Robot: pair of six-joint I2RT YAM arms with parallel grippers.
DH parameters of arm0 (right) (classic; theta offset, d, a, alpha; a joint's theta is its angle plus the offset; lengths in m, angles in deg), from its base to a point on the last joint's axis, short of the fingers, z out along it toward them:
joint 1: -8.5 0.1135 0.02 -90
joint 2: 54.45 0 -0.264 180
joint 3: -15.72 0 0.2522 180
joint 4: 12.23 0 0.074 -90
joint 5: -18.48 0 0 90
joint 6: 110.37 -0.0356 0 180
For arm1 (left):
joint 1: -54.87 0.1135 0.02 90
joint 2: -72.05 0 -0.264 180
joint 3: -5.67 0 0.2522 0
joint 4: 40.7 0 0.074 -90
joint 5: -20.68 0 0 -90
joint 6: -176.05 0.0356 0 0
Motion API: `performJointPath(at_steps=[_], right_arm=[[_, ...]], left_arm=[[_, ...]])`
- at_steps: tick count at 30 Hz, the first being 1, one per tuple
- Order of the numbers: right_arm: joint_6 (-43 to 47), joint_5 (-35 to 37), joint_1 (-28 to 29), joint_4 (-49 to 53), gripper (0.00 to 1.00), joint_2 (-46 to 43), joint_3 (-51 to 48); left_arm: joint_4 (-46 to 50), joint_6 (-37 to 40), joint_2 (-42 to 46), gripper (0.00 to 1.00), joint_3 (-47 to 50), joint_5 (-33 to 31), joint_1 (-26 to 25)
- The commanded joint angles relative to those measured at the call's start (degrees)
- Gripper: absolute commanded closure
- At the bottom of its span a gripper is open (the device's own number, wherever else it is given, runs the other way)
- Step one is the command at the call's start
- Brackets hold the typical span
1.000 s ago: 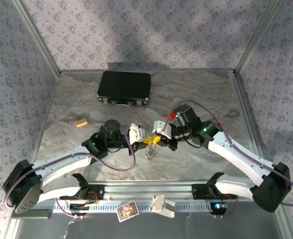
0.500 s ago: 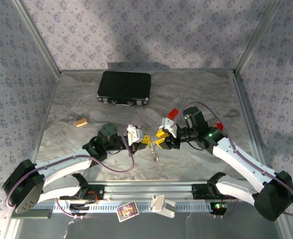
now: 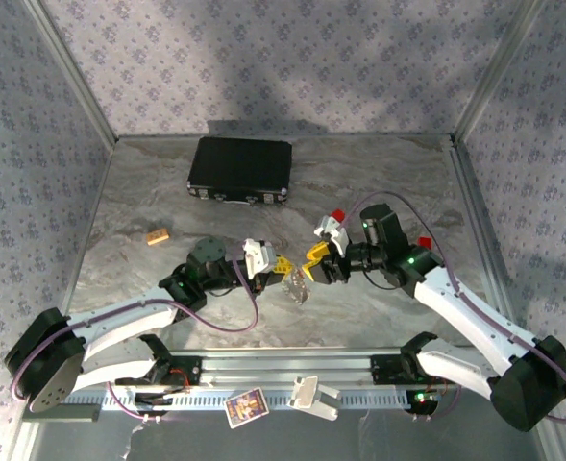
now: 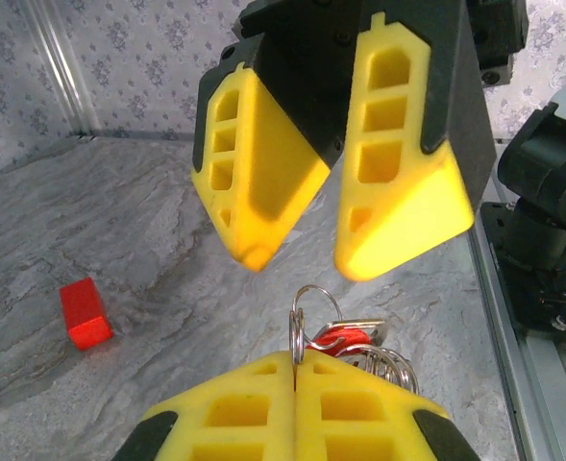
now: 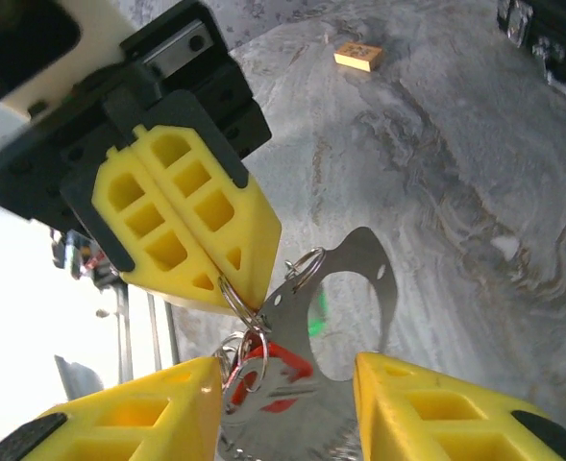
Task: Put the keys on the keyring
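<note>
My left gripper (image 4: 295,360) is shut on a silver split ring of the keyring (image 4: 300,317). From that ring hang more silver rings, a flat metal plate with a large hole (image 5: 355,288) and a red-headed key (image 5: 278,370). In the top view the bunch (image 3: 296,286) dangles well above the table between both grippers. My right gripper (image 5: 287,363) is open, its yellow fingers (image 5: 427,403) standing either side of the hanging plate without gripping it. Its fingers (image 4: 398,182) face the left gripper (image 3: 281,264) from above. A green glint shows through the plate's hole; I cannot tell what it is.
A black case (image 3: 240,170) lies at the back of the table. A red block (image 4: 84,313) sits behind the right gripper (image 3: 313,264). A small tan block (image 3: 158,235) lies to the left. The metal rail (image 3: 283,370) runs along the near edge.
My right gripper has opened and drawn back to the right, away from the left gripper. The bunch now hangs from the left gripper alone, slightly lower.
</note>
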Motion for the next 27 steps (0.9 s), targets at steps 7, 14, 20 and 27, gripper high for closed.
performJointPath(at_steps=[7,14,20,27], right_arm=[[-20.26,-1.76,0.34,1.79,0.65,0.76,2.33],[-20.24,-3.57,0.46,0.90,0.74,1.95,2.42],[-20.18,-4.58,0.64,0.69,0.79,2.66,2.90],[-20.40,-5.41,0.86,0.53,0.90,3.29,3.28]], left_arm=[[-4.53,1.00,0.87,1.00,-0.11,0.01,-0.22],[-4.71,0.80,0.91,1.00,-0.30,0.30,-0.17],[-4.54,0.85,1.17,1.00,-0.29,0.19,-0.20],[-4.61,0.80,1.34,1.00,-0.29,0.30,-0.23]])
